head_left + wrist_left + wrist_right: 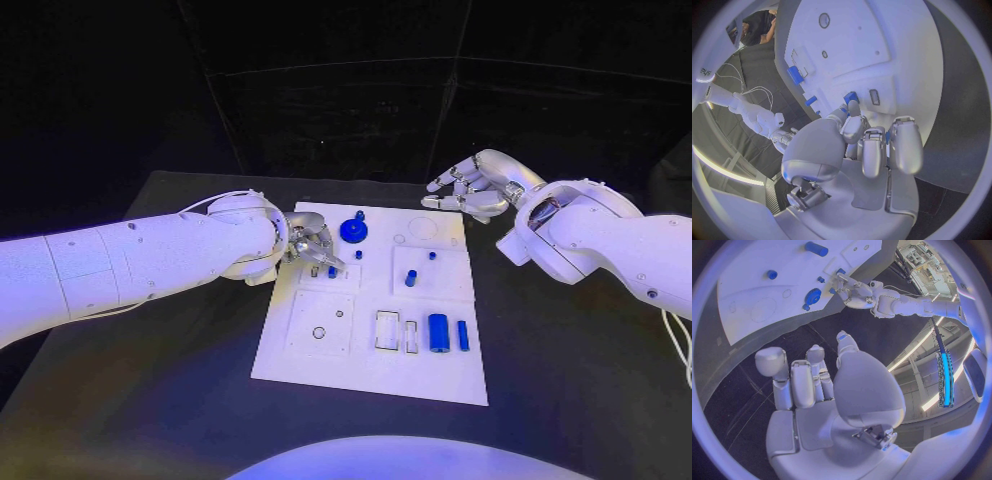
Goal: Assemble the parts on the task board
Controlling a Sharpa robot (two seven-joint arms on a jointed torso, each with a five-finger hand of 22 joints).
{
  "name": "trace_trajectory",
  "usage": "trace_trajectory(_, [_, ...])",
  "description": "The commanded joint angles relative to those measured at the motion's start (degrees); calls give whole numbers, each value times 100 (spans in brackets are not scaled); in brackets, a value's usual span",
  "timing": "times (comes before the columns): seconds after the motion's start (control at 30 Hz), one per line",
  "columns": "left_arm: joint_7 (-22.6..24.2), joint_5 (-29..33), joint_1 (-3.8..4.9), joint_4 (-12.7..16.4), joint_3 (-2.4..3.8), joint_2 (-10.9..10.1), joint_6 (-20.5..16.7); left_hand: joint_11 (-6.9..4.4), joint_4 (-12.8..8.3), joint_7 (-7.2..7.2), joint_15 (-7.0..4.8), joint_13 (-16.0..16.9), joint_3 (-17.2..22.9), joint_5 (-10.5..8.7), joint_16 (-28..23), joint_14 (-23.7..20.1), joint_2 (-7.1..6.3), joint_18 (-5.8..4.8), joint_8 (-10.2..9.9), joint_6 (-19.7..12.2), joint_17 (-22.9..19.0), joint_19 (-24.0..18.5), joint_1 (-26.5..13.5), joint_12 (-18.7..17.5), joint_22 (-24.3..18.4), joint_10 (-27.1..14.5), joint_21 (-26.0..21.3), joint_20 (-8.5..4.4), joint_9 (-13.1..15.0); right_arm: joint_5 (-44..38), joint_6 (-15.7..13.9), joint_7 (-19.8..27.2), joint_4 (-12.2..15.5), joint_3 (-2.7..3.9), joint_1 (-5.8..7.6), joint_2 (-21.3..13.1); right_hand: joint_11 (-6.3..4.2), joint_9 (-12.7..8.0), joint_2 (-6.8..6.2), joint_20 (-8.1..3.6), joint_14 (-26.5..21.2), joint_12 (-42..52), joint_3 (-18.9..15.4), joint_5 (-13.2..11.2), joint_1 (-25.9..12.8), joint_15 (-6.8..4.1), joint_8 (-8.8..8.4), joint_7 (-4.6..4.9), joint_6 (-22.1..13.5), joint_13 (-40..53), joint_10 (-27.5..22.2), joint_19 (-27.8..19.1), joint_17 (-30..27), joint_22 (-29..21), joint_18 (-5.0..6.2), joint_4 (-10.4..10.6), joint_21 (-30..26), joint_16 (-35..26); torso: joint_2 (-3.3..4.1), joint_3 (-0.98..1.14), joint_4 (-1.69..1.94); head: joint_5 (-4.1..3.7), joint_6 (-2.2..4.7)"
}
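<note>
Black table (159, 400) underneath everything, white task board (433, 370) laid flat at its middle. Left arm (116, 265) reached in over the board's far-left edge; right arm (620, 240) held off the board's far-right corner, above bare table.

Left hand (307, 245) set low over the board's upper-left section, fingers (904, 150) curled downward toward a small blue part (330, 270) just at the fingertips. From the left wrist view, fingers bent close together over the board surface with blue showing between them; whether that part was actually pinched or only touched, could not tell.

Right hand (473, 188) raised just beyond the board's far edge, fingers (792, 377) loosely curled and apart, nothing between them, palm clear of the board.

Blue round disc (355, 231) sat near the board's far edge, just beside the left hand. Small blue peg (358, 254) stood slightly nearer than the disc. Blue short cylinder (411, 278) stood upright in the right-middle block, a smaller blue stub (427, 255) just beyond it. Large blue cylinder (437, 334) lay in the near-right row, a slimmer blue rod (463, 336) alongside on its right, a narrow empty slot (411, 337) on its left. Wider open rectangular slot (388, 331) next to the narrow one, well apart from both hands.
</note>
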Motion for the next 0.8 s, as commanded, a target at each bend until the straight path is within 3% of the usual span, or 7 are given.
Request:
trace_trajectory(0.03, [-10, 17, 7, -10, 0, 2, 4, -7, -23, -2, -48, -3, 24, -20, 19, 594, 53, -85, -28, -26, 1509, 151, 9, -16, -4, -14, -35, -48, -3, 1, 2, 45, 2, 5, 10, 6, -2, -1, 53, -5, 193, -16, -29, 32, 18, -13, 24, 0, -23, -5, -46, -39, -7, -5, 70, -2, -35, -16, -3, 2, 3, 3, -5])
trace_trajectory(0.47, [-9, 17, 7, -4, 0, 12, 31, -5, -57, 2, -47, -4, 13, -21, 19, 594, 29, -88, -34, -34, 1509, 154, 26, -19, 10, -14, -28, -49, -2, 1, 10, 42, 2, 5, 10, 4, -2, -1, 53, -5, 193, -16, -29, 32, 18, -13, 24, 0, -23, -5, -46, -39, -7, -5, 70, -2, -35, -16, -1, -1, 1, -3, -13])
trace_trajectory(0.8, [-6, 17, 6, 23, 0, -21, 45, 15, 23, 23, -32, 14, -282, -22, 19, 594, -234, -93, -24, 16, 1509, 159, -245, -4, 29, 4, -21, -43, 7, 1, 16, 45, -1, 5, 10, 6, -2, -1, 53, -5, 193, -16, -29, 32, 18, -13, 24, 0, -23, -5, -46, -39, -7, -5, 70, -2, -35, -16, -2, -3, 4, -4, -33])
